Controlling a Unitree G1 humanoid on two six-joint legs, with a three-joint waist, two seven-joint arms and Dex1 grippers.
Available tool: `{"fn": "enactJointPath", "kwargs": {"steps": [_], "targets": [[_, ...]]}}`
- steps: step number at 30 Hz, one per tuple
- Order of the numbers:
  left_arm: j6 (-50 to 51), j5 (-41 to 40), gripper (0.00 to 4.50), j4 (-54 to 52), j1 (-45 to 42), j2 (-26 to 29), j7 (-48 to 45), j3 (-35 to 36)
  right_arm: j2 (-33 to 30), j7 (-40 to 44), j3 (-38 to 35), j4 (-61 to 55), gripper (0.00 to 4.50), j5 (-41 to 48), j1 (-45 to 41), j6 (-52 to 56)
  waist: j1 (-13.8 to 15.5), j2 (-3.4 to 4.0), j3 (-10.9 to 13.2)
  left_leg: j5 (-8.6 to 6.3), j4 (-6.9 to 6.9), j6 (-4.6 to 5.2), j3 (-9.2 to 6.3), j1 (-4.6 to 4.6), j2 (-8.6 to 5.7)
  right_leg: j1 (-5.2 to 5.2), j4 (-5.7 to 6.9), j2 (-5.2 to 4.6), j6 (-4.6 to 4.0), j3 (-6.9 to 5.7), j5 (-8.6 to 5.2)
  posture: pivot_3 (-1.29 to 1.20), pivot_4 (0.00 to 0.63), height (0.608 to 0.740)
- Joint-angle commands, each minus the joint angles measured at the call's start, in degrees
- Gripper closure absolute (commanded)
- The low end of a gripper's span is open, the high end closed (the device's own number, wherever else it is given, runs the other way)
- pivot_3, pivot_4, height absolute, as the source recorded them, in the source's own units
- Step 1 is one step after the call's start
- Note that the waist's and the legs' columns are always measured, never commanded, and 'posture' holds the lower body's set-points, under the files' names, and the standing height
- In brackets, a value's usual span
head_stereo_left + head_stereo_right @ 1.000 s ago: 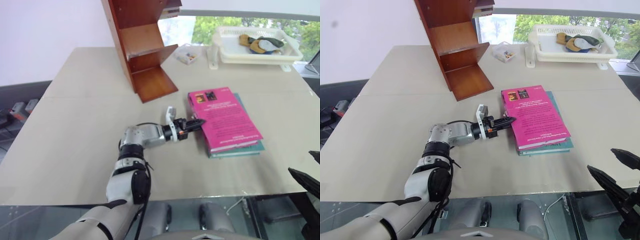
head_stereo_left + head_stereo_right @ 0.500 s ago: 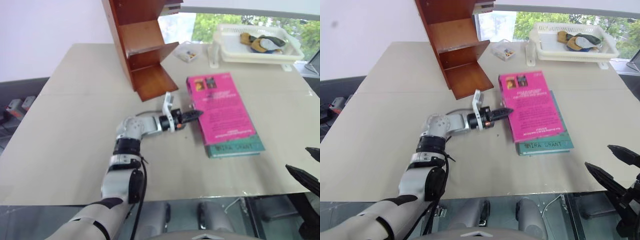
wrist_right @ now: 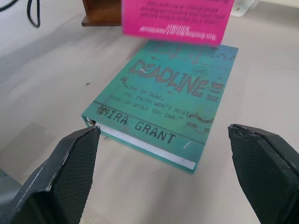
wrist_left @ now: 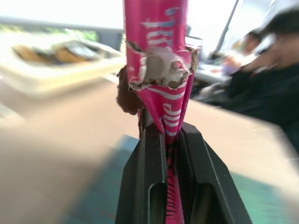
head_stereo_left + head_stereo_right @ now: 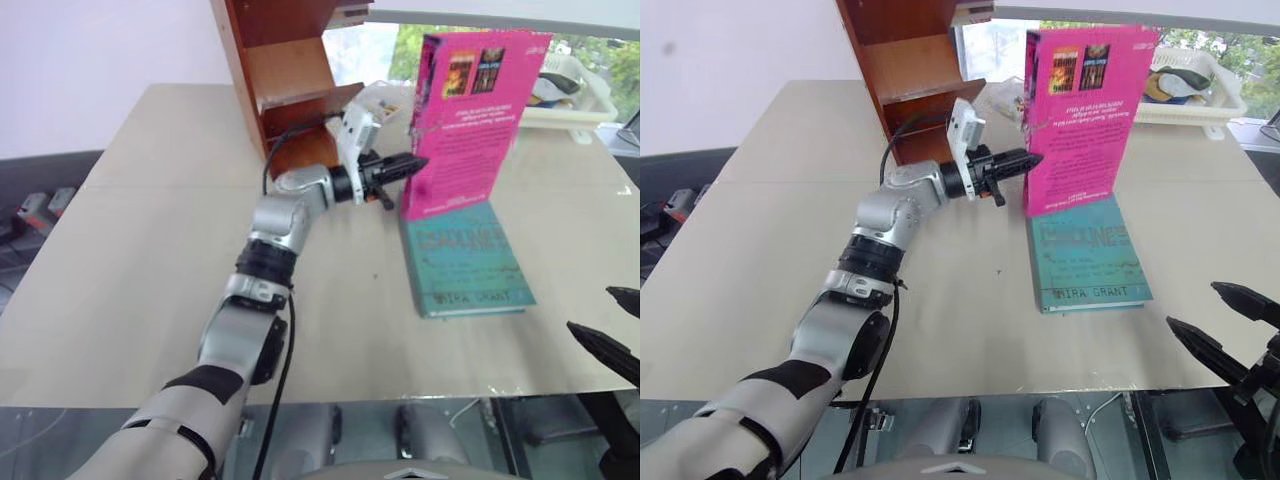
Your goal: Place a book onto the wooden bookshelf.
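Head views: beige table (image 5: pixel 150 250) by a window, white tray (image 5: pixel 585 100) at far edge. Left gripper (image 5: pixel 405 166) clamps the pink book (image 5: pixel 470 120) upright above the teal book (image 5: pixel 470 255), beside the wooden bookshelf (image 5: pixel 285 70). Left wrist: fingers (image 4: pixel 152 177) pinch the spine; a person blurred behind. Right wrist: right gripper (image 3: pixel 163 172) spread wide over the teal book.

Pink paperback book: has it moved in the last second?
Yes. The pink paperback book has been lifted off the teal-green book and stood upright, pinched in the left end effector.
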Motion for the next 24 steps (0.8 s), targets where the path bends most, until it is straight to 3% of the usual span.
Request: {"fn": "enactJointPath", "kwargs": {"steps": [1, 9, 16, 24], "targets": [[-16.72, 9.29, 4.45, 4.76, -6.35, -0.70, 6.88, -2.91, -0.68, 0.23, -0.20, 0.16, 0.00, 0.10, -0.95, -0.84, 0.06, -0.02, 0.01, -0.01, 0.00, 0.02, 0.00, -0.01, 0.00, 0.00, 0.00, 0.02, 0.00, -0.01, 0.00, 0.00, 0.150, 0.740], [-28.53, 30.05, 4.45, 10.04, -14.82, 2.45, 18.69, -13.44, -2.77, 4.40, -5.59, 10.52, 0.00, 3.01, -6.83, -2.74, -0.11, -0.12, 0.16, -0.14, 0.02, 0.25, 0.06, -0.04, -0.27, 0.01, -0.01, 0.09, 0.17, 0.00, -0.09, 0.00, 0.150, 0.740], [-25.48, 40.11, 4.45, 11.16, -22.11, 6.19, 20.52, -18.04, -6.94, 8.93, -5.77, 24.91, 0.00, 8.40, -20.35, -3.14, -0.29, -0.09, 0.36, -0.14, 0.02, 0.27, 0.07, -0.01, -0.24, 0.00, 0.08, 0.16, 0.21, -0.02, -0.09, 0.00, 0.150, 0.740], [-19.00, 45.04, 4.45, 13.92, -26.87, 8.32, 16.86, -20.22, -11.42, 14.99, -4.27, 39.02, 0.00, 8.59, -32.04, -2.77, -0.43, -0.06, 0.39, -0.13, 0.04, 0.27, 0.05, 0.02, -0.28, 0.01, 0.18, 0.16, 0.30, -0.02, -0.15, 0.00, 0.150, 0.740]]}}
